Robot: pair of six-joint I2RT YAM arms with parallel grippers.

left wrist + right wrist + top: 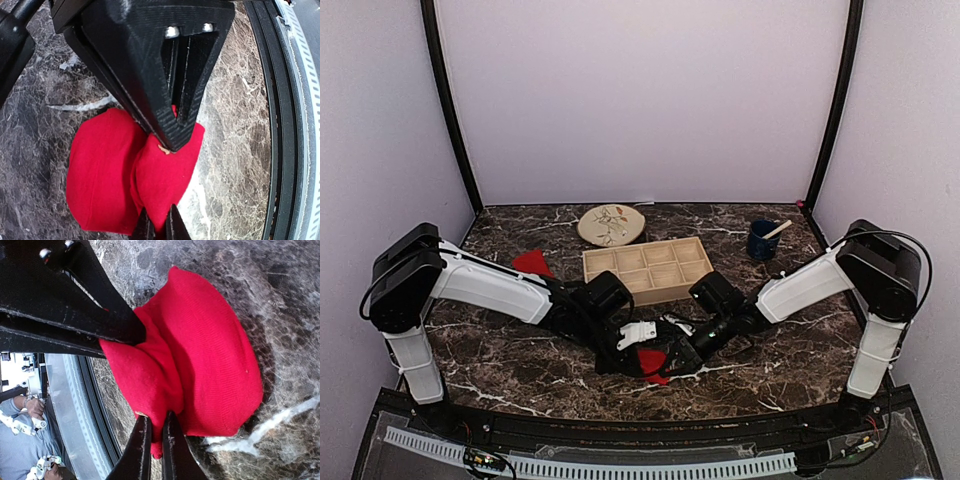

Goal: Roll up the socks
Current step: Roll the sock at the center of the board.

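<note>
Low in the middle of the top view, near the front edge of the dark marbled counter (510, 370): the folded sock (652, 364), bright red, doubled over into a thick lump. Placed just there probably because both arms reach this spot with ease. Pinched from two sides at once. At the bottom of the left wrist view, the left tool (159, 226), narrow, closed on the lower edge of the red fabric. At the bottom of the right wrist view, the right tool (156, 445), narrow as well, with a ridge of the same fabric squeezed between its tips. Meet almost tip to tip over the fold. Seems a grip for keeping the layers together, so that the lump does not spring open while being turned further. Looks about half rolled, not yet a tight bundle. Higher and to the left in the top view, the second sock (532, 263), flat on the counter beside the wooden tray (640, 247), apart from both tools. Apparently waits for its turn.
</note>
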